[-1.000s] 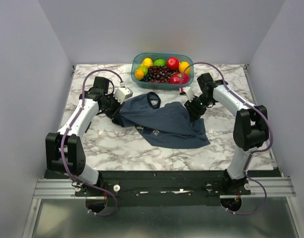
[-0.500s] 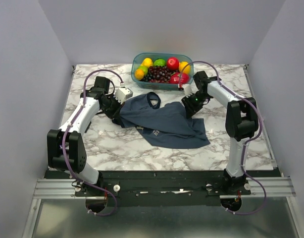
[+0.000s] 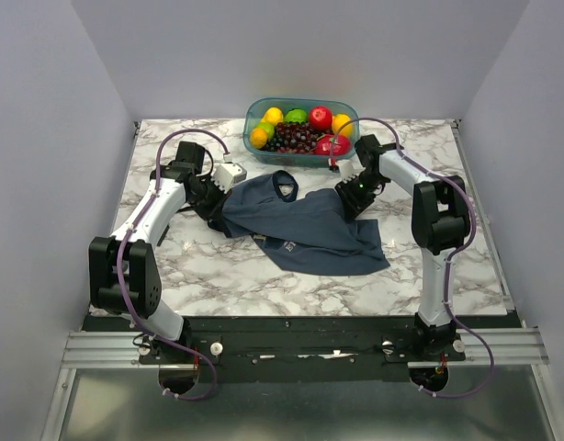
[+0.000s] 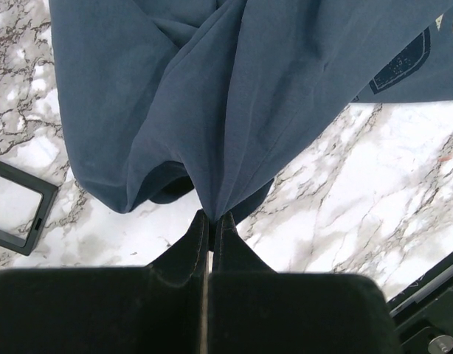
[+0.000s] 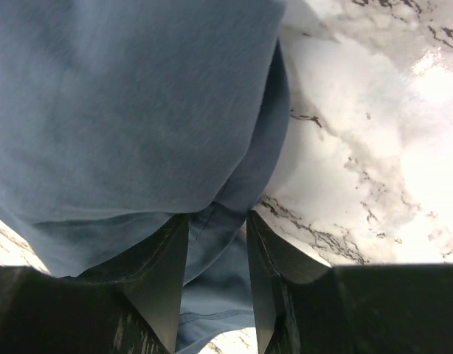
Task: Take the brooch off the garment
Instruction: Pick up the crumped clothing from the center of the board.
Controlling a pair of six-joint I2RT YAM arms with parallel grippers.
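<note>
Right gripper [image 5: 215,254] has edged in over garment [image 3: 305,230], at its right hem; fingers apart, straddling a fold, probably not pinching. Left gripper [image 4: 210,221] clenched on garment's left edge. Brooch not visible, so nothing removed yet.

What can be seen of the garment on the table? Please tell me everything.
The garment is a dark slate-blue shirt of soft, thin cloth. It lies crumpled on the marble table, with its neck opening toward the far side. A pale print shows partly near its front fold. The left gripper is shut on its left edge, and creases run from the pinch. The right gripper stands open astride a fold at its right edge.
</note>
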